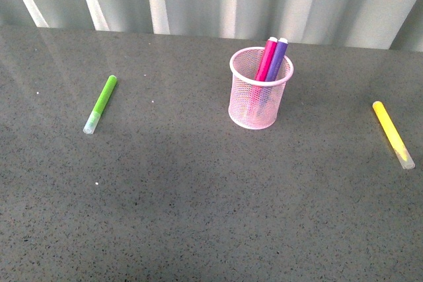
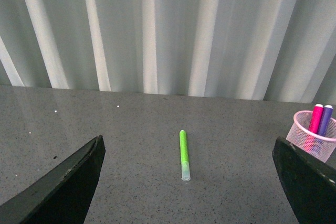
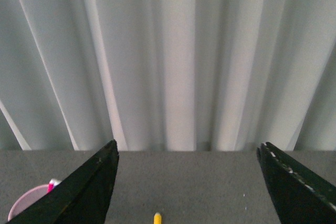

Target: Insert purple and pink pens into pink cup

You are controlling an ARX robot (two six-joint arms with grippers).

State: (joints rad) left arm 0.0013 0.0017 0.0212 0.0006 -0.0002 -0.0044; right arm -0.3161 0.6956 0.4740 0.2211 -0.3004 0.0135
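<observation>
Lower halves of magenta-pink marker (image 1: 267, 59) and dark purple marker (image 1: 277, 60) blurred behind pink wire-mesh cup (image 1: 258, 100) (both near-upright, tips leaning away). Left gripper (image 2: 189, 182) and right gripper (image 3: 186, 187) spread wide, empty.

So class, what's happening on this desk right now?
Nothing is being handled. The magenta-pink marker and dark purple marker stand leaning inside the light pink wire-mesh cup. A lime-green marker and a yellow marker lie on the grey table. The left gripper and right gripper are open and empty.
</observation>
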